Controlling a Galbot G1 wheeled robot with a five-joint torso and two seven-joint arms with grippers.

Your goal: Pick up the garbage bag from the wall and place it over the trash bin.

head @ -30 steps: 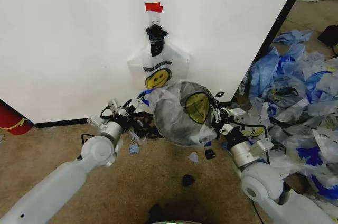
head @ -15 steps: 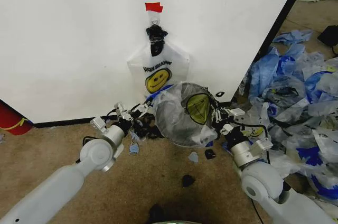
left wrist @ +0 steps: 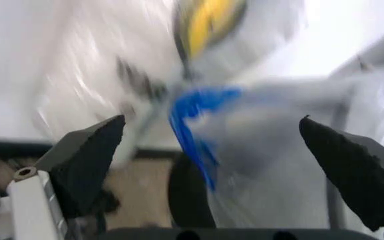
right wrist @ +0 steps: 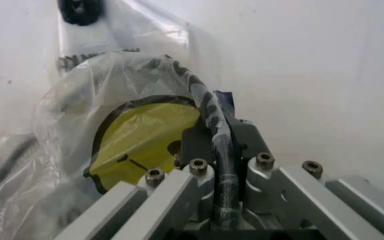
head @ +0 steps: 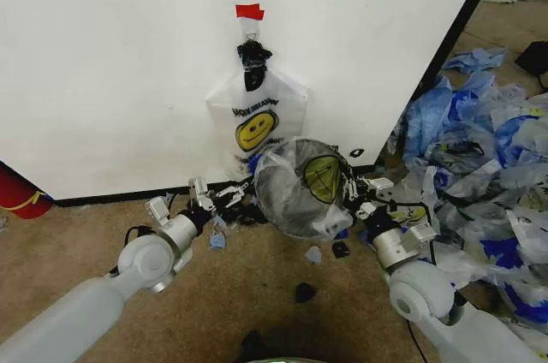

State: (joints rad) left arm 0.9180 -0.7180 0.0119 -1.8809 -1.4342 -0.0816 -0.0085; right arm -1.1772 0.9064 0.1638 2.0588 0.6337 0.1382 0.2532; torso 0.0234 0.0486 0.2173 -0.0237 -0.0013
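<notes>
bags [head: 257,115]: two; right hand [right wrist: 220,165] clamps trash bin [head: 295,185] rim, left hand [left wrist: 212,145] wide.

- The left wrist view was blurred; a blue handle loop [left wrist: 192,125] and a yellow patch [left wrist: 209,22] showed as smears.
- The bag [head: 295,187] covered most of the bin [right wrist: 209,112].
- The red cylinder [head: 19,193] was cut off at the left edge.
- The print on the hanging bag [head: 255,119] was too small to read.
</notes>
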